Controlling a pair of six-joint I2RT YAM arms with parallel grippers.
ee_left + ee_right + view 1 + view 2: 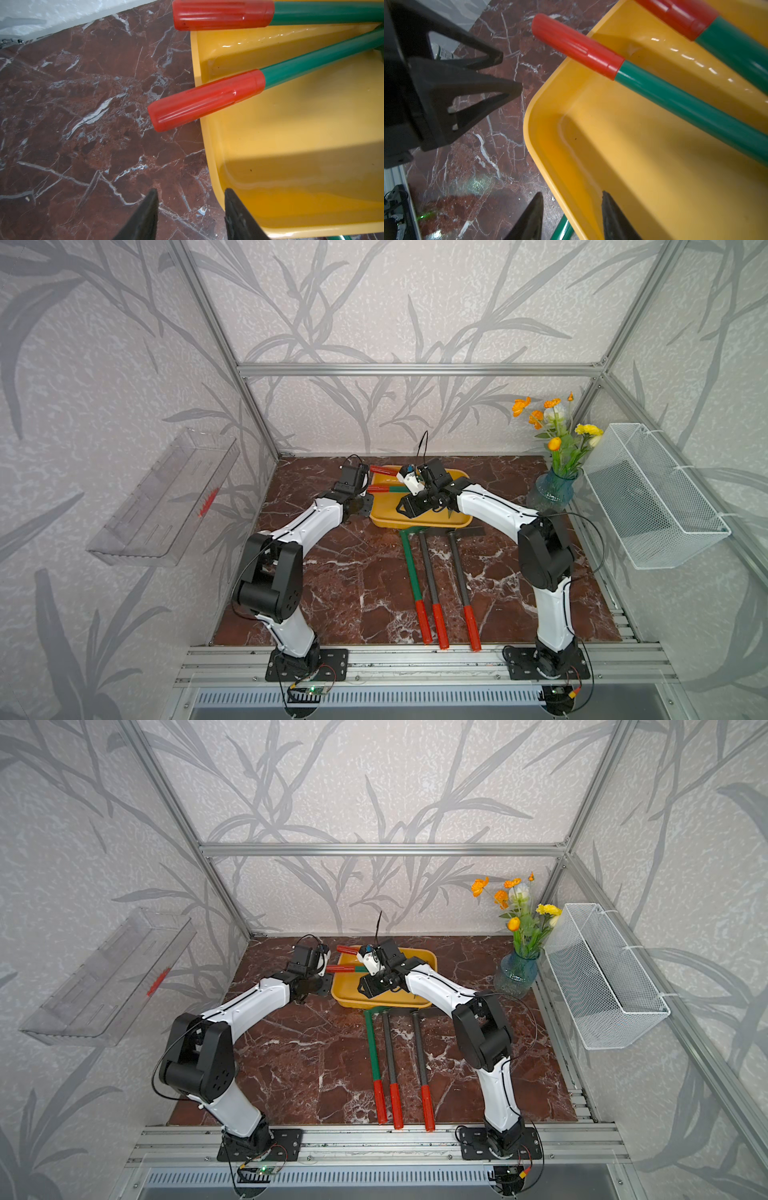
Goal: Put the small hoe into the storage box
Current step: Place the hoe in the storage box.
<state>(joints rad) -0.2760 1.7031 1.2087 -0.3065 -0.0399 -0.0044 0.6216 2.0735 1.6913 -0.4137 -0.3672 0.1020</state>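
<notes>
1. I cannot pick out the small hoe with certainty. Two tools with green shafts and red ribbed plastic grips, the nearer tool (377,489) (204,99) (577,46) and the farther tool (384,470) (222,14) (679,16), lie in the box, and my right arm hides their heads in both top views.
2. They lie in the storage box (415,523) (382,1002) (195,52) (533,108), a shallow yellow plastic tub with rounded corners and a flared rim. Their shafts cross its left end, and the red grips overhang the rim above the worktop (353,572), a red-brown slab veined in white.
3. My left claw (190,192) (511,72) is spread and pinches nothing. It sits at the box's left end, one finger over the worktop and the other over the rim.
4. My right claw (571,196) is also spread and empty. It hangs over the box's near rim, one finger above the box floor and the other above the worktop.
5. Three long tools lie side by side on the worktop in front of the box, heads toward it and red grips toward my bases. They are a green-shafted tool (411,572) and two dark grey-shafted tools (428,572) (458,572).
6. A blue-green glass vase of orange and yellow flowers (550,491) stands in the far right corner.
7. A white wire-mesh basket (656,506) hangs on the right wall, and a clear plastic tray (162,497) hangs on the left wall.
</notes>
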